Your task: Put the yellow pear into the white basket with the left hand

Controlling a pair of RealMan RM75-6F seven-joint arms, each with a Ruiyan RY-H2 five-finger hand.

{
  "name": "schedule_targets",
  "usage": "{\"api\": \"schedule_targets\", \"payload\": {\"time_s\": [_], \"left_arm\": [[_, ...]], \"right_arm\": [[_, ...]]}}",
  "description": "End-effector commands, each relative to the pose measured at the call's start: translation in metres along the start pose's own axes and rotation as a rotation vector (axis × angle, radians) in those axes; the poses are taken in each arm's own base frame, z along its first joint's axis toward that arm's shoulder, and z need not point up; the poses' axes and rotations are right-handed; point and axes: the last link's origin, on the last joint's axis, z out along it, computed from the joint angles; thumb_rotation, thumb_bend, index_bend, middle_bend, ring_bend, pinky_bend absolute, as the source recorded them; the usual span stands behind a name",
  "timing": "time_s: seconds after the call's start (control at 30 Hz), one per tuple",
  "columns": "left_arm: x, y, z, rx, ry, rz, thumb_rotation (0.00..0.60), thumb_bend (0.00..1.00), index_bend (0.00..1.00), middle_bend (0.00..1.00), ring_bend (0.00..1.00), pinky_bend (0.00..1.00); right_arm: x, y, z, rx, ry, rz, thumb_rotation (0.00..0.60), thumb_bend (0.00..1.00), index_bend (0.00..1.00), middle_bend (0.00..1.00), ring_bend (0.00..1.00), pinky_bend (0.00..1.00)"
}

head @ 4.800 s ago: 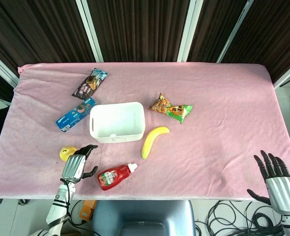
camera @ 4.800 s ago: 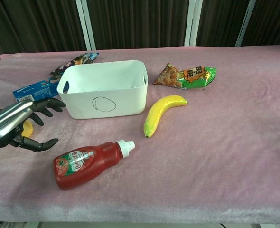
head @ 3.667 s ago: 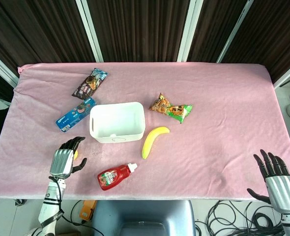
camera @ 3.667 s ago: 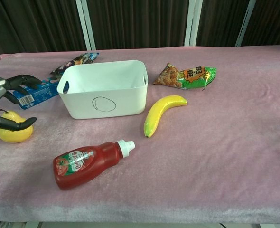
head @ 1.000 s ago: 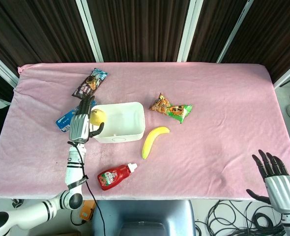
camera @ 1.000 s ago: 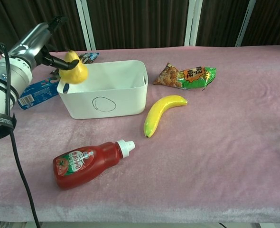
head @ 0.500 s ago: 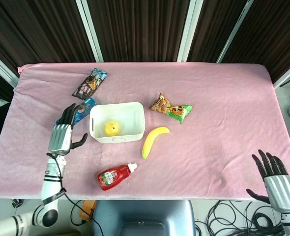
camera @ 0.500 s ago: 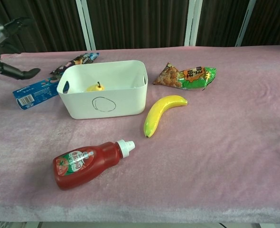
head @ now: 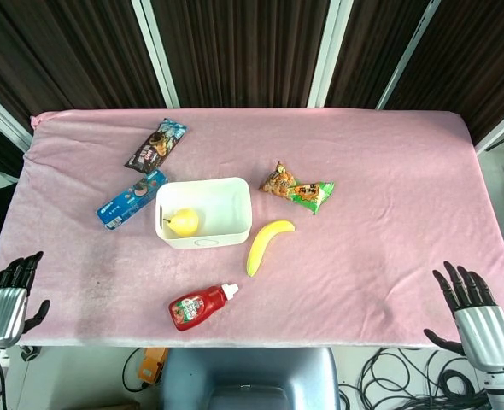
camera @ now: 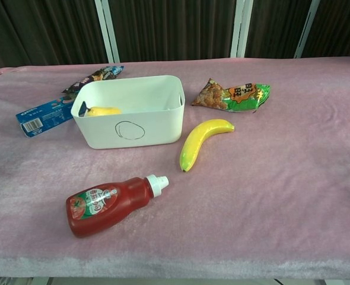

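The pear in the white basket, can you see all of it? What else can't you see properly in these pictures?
- Yellow pear, chest view: the white basket front wall hides its lower part. The head view shows it whole.
- Left hand, head view: cut off by the bottom edge; absent from the chest view.
- Right hand, head view: wrist cut off by the bottom edge; also absent from the chest view.
- Blue cookie box, chest view: its far end is hidden behind the basket.

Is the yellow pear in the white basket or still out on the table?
In. The yellow pear lies inside the white basket, at its left end; both hands are off it.
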Motion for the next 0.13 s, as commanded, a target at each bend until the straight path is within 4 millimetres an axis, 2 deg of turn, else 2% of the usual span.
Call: {"api": "schedule_targets", "payload": {"time_s": [0.03,0.13], "left_arm": [[0.0011,0.0010,-0.0104,-0.028,-0.030,0.008,0.600,0.33,0.06,0.14,0.13,0.25],[-0.0002,0.0031,-0.0124,-0.032,-0.044,0.023,0.600,0.33,0.06,0.14,0.13,0.25]], "right_arm": [[0.0004,0.0003,-0.0012,0.004,0.001,0.003,0.600,0.10,0.08,0.04,0.04,0.23],[0.0019,0.0015,-0.0029,0.005,0.006,0.012,0.600,0.10,0.09,0.04,0.04,0.23]]}}
